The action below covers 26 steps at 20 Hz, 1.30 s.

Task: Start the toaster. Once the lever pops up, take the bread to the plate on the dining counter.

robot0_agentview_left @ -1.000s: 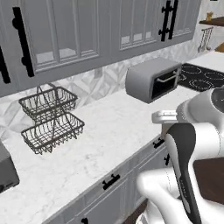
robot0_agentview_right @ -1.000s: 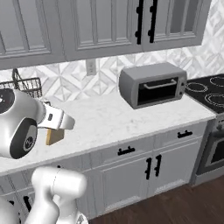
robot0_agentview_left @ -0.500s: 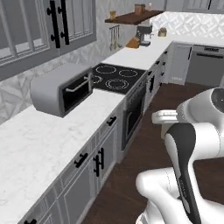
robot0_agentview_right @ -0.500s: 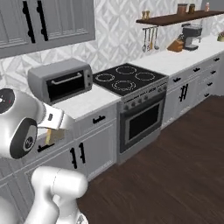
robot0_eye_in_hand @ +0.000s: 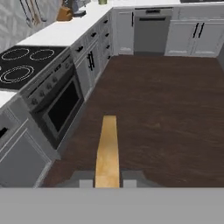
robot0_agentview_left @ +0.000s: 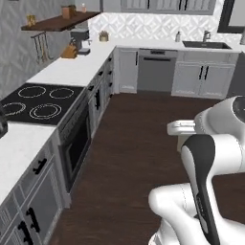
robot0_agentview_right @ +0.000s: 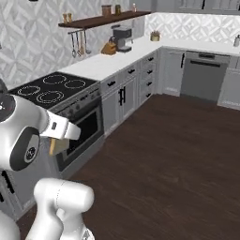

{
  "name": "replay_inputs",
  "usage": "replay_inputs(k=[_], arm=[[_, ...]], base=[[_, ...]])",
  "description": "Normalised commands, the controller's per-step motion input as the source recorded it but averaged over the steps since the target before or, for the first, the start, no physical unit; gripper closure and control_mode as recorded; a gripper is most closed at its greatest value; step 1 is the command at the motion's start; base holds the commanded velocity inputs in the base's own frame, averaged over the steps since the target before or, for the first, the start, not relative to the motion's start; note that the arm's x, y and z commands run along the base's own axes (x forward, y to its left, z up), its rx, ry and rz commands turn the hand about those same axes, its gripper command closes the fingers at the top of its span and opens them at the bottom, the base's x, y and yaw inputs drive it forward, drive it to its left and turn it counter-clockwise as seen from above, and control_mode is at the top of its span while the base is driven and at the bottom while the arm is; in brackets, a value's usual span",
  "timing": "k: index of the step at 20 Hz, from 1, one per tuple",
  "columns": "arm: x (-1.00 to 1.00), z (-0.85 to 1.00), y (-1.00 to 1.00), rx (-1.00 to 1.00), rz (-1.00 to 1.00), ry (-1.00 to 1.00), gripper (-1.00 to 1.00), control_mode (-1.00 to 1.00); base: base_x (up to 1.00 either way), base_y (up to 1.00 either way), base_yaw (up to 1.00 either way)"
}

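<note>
Gripping the bread (robot0_eye_in_hand: pixel 107 151) edge-on, the end effector (robot0_eye_in_hand: pixel 107 183) is closed on the slice's near end. It juts forward from between the fingertips, over the dark wood floor (robot0_eye_in_hand: pixel 166 109) beside the oven (robot0_eye_in_hand: pixel 59 107).

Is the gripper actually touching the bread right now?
Touching. In the hand view the bread stands edge-on, rising from between the gripper fingertips, pinched on both sides.

Black cooktop (robot0_agentview_left: pixel 36 102) over oven (robot0_agentview_right: pixel 84 131); coffee maker (robot0_agentview_right: pixel 122 38) on counter; dishwasher (robot0_agentview_left: pixel 154 71) beyond
</note>
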Motion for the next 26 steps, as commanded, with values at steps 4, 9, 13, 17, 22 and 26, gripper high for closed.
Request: replay_inputs(k=[4,9,13,17,22,26], arm=[[0.0,0.0,0.0,0.0,0.0,0.0,1.0,1.0],[0.0,0.0,0.0,0.0,0.0,0.0,1.0,1.0],[0.0,0.0,0.0,0.0,0.0,0.0,1.0,1.0],[0.0,0.0,0.0,0.0,0.0,0.0,1.0,1.0],[0.0,0.0,0.0,0.0,0.0,0.0,1.0,1.0],[0.0,0.0,0.0,0.0,0.0,0.0,1.0,1.0]], base=[[0.94,-0.79,-0.38],[1.0,-0.63,-0.3],[1.0,-0.71,-0.25],[1.0,-0.93,-0.15],[1.0,-1.0,-0.06],[0.84,-1.0,-0.01]])
